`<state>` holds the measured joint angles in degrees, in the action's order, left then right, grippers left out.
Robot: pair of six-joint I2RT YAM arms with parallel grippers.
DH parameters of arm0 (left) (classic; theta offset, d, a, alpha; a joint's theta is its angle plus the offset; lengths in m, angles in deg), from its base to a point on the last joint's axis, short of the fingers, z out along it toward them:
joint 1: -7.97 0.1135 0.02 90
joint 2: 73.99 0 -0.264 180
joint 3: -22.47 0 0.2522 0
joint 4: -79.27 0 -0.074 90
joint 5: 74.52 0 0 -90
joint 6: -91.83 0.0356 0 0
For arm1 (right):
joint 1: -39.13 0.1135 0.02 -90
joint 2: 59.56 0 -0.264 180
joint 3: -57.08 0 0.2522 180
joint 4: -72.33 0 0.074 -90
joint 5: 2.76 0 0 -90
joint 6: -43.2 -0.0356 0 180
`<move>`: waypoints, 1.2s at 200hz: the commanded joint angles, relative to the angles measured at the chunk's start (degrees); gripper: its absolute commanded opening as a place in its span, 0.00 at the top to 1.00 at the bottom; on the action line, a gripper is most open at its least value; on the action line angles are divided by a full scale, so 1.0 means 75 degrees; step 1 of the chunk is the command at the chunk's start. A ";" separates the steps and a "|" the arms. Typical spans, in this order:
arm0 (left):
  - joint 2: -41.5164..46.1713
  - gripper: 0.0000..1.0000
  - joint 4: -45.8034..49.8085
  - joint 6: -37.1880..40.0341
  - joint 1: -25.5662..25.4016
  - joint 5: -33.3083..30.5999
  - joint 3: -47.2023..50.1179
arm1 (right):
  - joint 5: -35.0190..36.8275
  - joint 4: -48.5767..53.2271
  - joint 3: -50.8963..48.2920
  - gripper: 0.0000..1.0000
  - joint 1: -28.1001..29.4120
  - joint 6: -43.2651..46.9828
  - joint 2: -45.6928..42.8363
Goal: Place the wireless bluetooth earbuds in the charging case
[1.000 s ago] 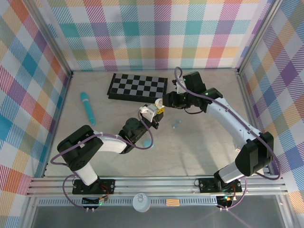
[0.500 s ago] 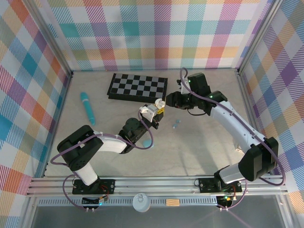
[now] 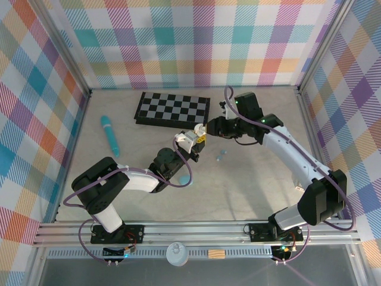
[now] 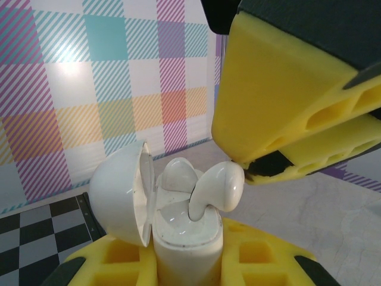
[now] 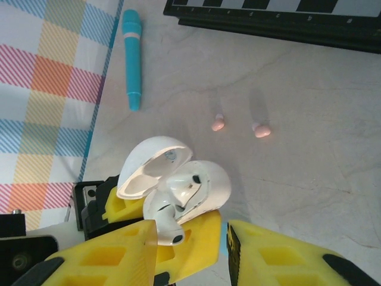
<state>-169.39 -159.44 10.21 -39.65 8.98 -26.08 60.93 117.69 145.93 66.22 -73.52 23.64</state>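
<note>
Farthest left, the stick (image 3: pixel 109 136) lies close beside the left wall. The board (image 3: pixel 172 109) lies at the back, near the far wall. In the right wrist view two pink earbuds (image 5: pixel 218 124) lie loose and apart on the tabletop (image 3: pixel 256 179), between the stick and the board's near edge. The near half of the tabletop is bare and open.

The left arm folds low from its base and reaches toward the middle, its wrist turned upward. The left gripper (image 3: pixel 190 142) is clamped on the body of the case (image 4: pixel 184 238), which stands upright with its lid (image 4: pixel 122 190) swung open. A white earbud (image 4: pixel 217 186) stands stem-down in the case, tilted, with its head above the rim.

The right arm arcs from its base on the right, out and back across to the middle. The right gripper (image 3: pixel 205 128) points at the case with its jaws partly apart. One fingertip sits at the earbud's head, though I cannot tell whether it actually touches.

Just right of the case, what look like small blue earbuds (image 3: pixel 221 156) lie on the tabletop. Wide free room runs from there to the right wall.
</note>
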 commanded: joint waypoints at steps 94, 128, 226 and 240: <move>0.0142 1.00 -0.0510 -0.0097 -0.0084 0.0210 -0.0101 | 0.0288 -0.0374 -0.0436 0.65 -0.0030 -0.0098 -0.0394; 0.0089 1.00 -0.0519 -0.0092 -0.0076 0.0177 -0.0051 | 0.0028 -0.0318 -0.0348 0.65 -0.0062 -0.0011 -0.0416; 0.0203 1.00 -0.0523 -0.0088 -0.0081 0.0257 -0.0017 | 0.0647 0.0209 -0.0105 0.64 -0.0189 0.0336 -0.0585; 0.0237 1.00 -0.0522 -0.0086 -0.0075 0.0284 0.0009 | 0.0574 0.0219 0.0053 0.64 -0.0202 0.0351 -0.0458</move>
<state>-169.39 -159.83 10.21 -39.65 10.07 -26.08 64.32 117.97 143.38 65.33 -71.99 20.14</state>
